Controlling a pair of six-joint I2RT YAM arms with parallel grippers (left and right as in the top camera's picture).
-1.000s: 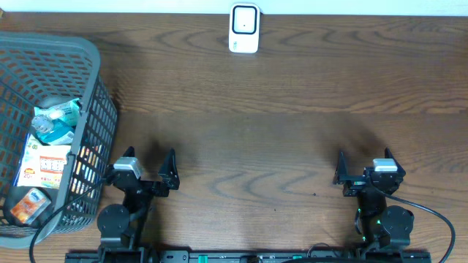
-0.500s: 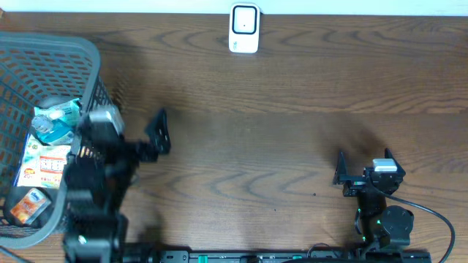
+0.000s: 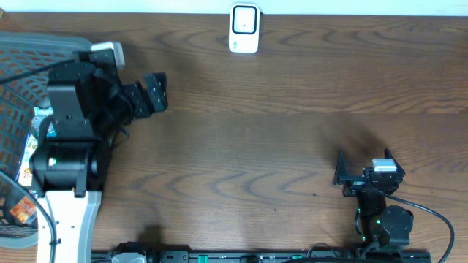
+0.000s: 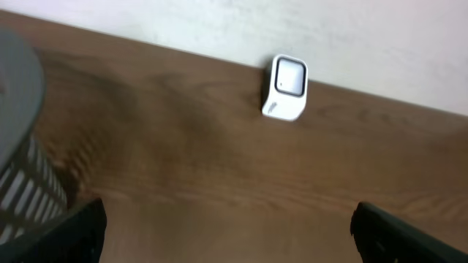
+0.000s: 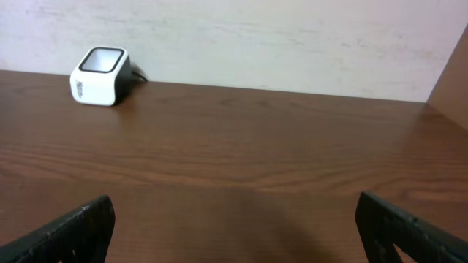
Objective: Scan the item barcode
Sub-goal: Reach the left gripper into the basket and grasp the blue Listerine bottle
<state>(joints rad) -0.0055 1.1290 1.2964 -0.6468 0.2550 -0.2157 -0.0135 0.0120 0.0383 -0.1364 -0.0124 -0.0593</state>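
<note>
The white barcode scanner (image 3: 243,28) stands at the table's far edge by the wall; it also shows in the left wrist view (image 4: 287,86) and the right wrist view (image 5: 100,75). The items lie in the grey mesh basket (image 3: 33,45) at the left. Only an orange packet (image 3: 20,210), a strip of a printed carton (image 3: 29,157) and part of a teal packet show past my left arm. My left gripper (image 3: 151,95) hangs open and empty beside the basket's right rim, with bare wood between its jaws (image 4: 234,234). My right gripper (image 3: 363,172) stands open and empty near the front right (image 5: 238,226).
The basket's wall (image 4: 18,146) fills the left edge of the left wrist view. A pale wall runs behind the table. Brown wood lies between the two grippers and the scanner.
My left arm has lifted from its rest near the front edge and swung back over the basket, hiding most of its contents. The right arm has not moved.
</note>
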